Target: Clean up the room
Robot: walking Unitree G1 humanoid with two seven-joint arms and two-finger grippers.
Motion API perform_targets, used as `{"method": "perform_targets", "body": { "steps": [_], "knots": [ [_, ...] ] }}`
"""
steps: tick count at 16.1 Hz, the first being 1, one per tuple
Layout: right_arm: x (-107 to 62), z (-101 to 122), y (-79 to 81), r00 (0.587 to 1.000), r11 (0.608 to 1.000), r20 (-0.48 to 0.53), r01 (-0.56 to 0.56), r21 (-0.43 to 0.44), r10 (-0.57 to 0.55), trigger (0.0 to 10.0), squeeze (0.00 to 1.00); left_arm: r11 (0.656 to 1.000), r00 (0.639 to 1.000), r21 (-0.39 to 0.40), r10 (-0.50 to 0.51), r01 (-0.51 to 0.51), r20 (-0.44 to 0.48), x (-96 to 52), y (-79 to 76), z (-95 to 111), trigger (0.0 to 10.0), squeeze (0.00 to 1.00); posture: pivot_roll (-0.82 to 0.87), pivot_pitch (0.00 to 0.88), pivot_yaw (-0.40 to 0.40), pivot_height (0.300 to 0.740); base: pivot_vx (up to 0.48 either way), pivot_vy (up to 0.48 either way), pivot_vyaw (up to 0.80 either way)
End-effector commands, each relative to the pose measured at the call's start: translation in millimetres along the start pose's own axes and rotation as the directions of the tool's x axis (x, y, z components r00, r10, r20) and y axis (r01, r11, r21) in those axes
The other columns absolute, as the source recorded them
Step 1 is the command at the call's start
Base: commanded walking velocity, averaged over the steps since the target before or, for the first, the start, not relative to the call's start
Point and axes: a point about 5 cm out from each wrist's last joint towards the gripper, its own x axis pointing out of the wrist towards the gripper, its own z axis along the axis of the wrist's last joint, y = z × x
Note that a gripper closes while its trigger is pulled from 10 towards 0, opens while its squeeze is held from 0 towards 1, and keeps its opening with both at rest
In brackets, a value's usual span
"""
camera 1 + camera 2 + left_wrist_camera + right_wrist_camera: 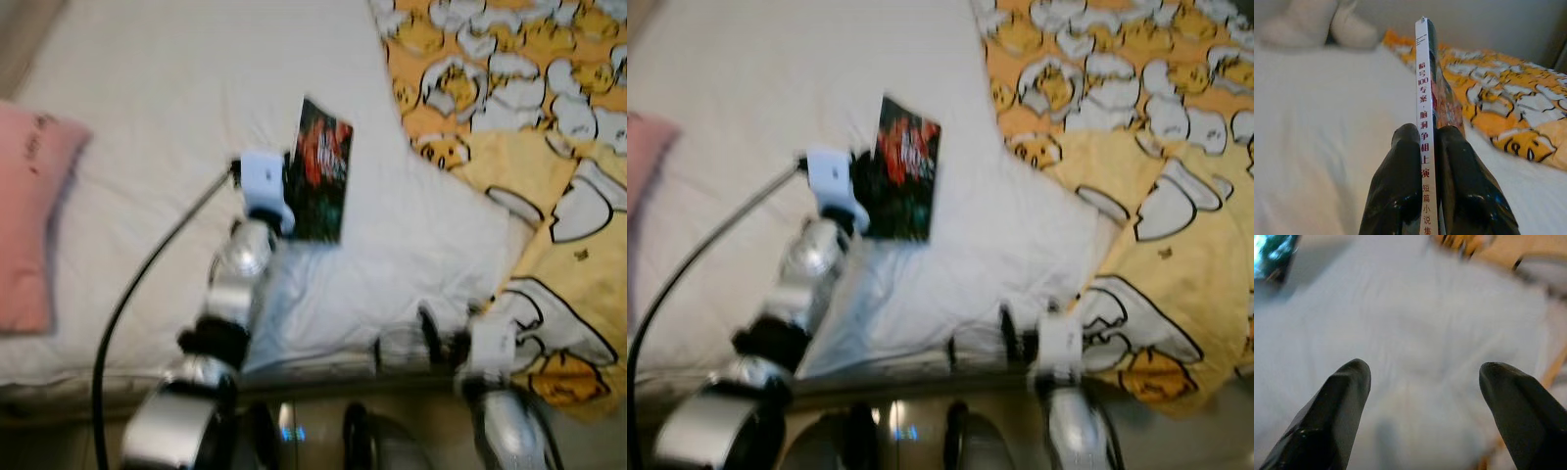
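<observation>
A thin book (321, 171) with a dark cover, red and green print, is held over the white bed sheet (176, 108). My left gripper (1427, 147) is shut on it, the two black fingers (1400, 166) pinching its white spine, which carries red and black characters. In the eye views the left arm's white wrist (263, 181) sits just left of the book. My right gripper (1422, 382) hangs open over the sheet near the bed's front edge, nothing between its fingers; its arm (490, 362) is low at the right.
A yellow and orange duvet (529, 108) with white cartoon figures covers the right side of the bed. A pink pillow (29, 215) lies at the left edge. A pale plush toy sits at the far end. A black cable (137, 284) trails from the left arm.
</observation>
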Motion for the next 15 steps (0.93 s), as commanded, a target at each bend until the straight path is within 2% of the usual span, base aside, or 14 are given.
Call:
{"method": "perform_targets", "body": {
  "steps": [1, 2, 3, 4, 5, 6, 7, 9, 10, 11, 12, 14, 15],
  "knots": [
    [-1.6, -3, -7.2, 0.999, 0.998, -0.020, 0.051, 0.037, -0.050, 10.0, 0.00, 0.998, 0.997, 0.030, -0.051, 0.049, 0.051, 5.6, -7.0, 15, 0.0, 0.00, -0.03, 0.024, -0.006, 0.740, 0.000, 0.000, 0.00],
    [13.1, 24, -8.5, 0.994, 0.994, 0.076, 0.068, 0.079, -0.074, 10.0, 0.00, 0.999, 0.998, 0.019, -0.035, 0.034, 0.047, 2.4, -0.5, 18, 0.0, 0.00, -0.02, 0.000, 0.002, 0.740, 0.000, 0.000, 0.00],
    [21.2, 63, -9.5, 0.972, 0.994, 0.221, 0.059, 0.088, -0.077, 10.0, 0.00, 1.000, 0.999, 0.001, 0.013, -0.013, 0.041, -9.9, 14.4, 18, 0.0, 0.00, -0.02, 0.000, 0.003, 0.740, 0.000, 0.000, 0.00],
    [19.9, 76, -11.5, 0.961, 0.996, 0.268, 0.049, 0.080, -0.069, 10.0, 0.00, 0.999, 0.998, 0.020, 0.045, -0.046, 0.041, -21.6, 25.1, 17, 0.0, 0.00, -0.01, 0.000, 0.001, 0.740, 0.000, 0.000, 0.00],
    [16.6, 80, -13.0, 0.955, 0.995, 0.287, 0.048, 0.086, -0.071, 10.0, 0.00, 0.997, 0.997, 0.031, 0.065, -0.067, 0.041, -31.6, 31.7, 15, 0.0, 0.00, 0.00, 0.000, -0.002, 0.740, 0.000, 0.000, 0.00],
    [8.9, 70, -6.5, 0.960, 0.998, 0.275, 0.031, 0.062, -0.047, 10.0, 0.00, 0.999, 1.000, 0.025, 0.028, -0.028, 0.007, -46.9, 20.3, -4, 0.0, 0.00, 0.03, 0.000, -0.002, 0.740, 0.000, 0.000, 0.00],
    [6.7, 67, -4.9, 0.962, 0.998, 0.269, 0.029, 0.048, -0.041, 10.0, 0.00, 1.000, 1.000, 0.018, 0.012, -0.012, -0.011, -50.9, 14.7, -11, 0.0, 0.00, 0.03, 0.000, -0.005, 0.740, 0.000, 0.000, 0.00],
    [8.2, 59, -5.1, 0.968, 0.995, 0.238, 0.063, 0.082, -0.081, 10.0, 0.00, 1.000, 0.999, 0.018, -0.002, 0.002, -0.036, -54.6, -0.3, -17, 0.0, 0.00, 0.04, 0.000, -0.019, 0.740, 0.000, 0.000, 0.00],
    [11.8, 58, -1.7, 0.971, 0.994, 0.228, 0.059, 0.091, -0.079, 10.0, 0.00, 0.998, 0.998, 0.044, 0.036, -0.034, -0.047, -52.7, 0.5, -16, 3.6, 0.00, 0.05, 0.000, -0.029, 0.740, 0.000, 0.000, 0.00],
    [13.2, 56, 2.4, 0.973, 0.995, 0.222, 0.043, 0.088, -0.062, 10.0, 0.00, 0.999, 0.997, 0.011, 0.048, -0.047, -0.059, -50.6, 1.8, -14, 10.0, 0.00, 0.05, 0.000, -0.035, 0.740, 0.000, 0.000, 0.00],
    [13.0, 54, 5.6, 0.974, 0.995, 0.218, 0.037, 0.088, -0.055, 10.0, 0.00, 0.999, 0.997, -0.017, 0.046, -0.047, -0.062, -50.5, 4.5, -14, 10.0, 0.00, 0.05, 0.000, -0.038, 0.740, 0.000, 0.244, 0.00],
    [14.7, 46, 2.8, 0.979, 0.993, 0.190, 0.051, 0.102, -0.070, 10.0, 0.00, 0.999, 0.994, 0.010, 0.047, -0.046, -0.102, -49.8, 9.3, -20, 10.0, 0.00, 0.05, 0.000, -0.037, 0.740, 0.000, 0.480, 0.00],
    [15.5, 41, -4.0, 0.981, 0.988, 0.165, 0.086, 0.129, -0.107, 10.0, 0.00, 0.997, 0.989, 0.048, 0.071, -0.065, -0.130, -50.6, 12.9, -25, 10.0, 0.00, 0.04, 0.000, -0.040, 0.740, 0.000, 0.480, 0.00]
  ]
}}
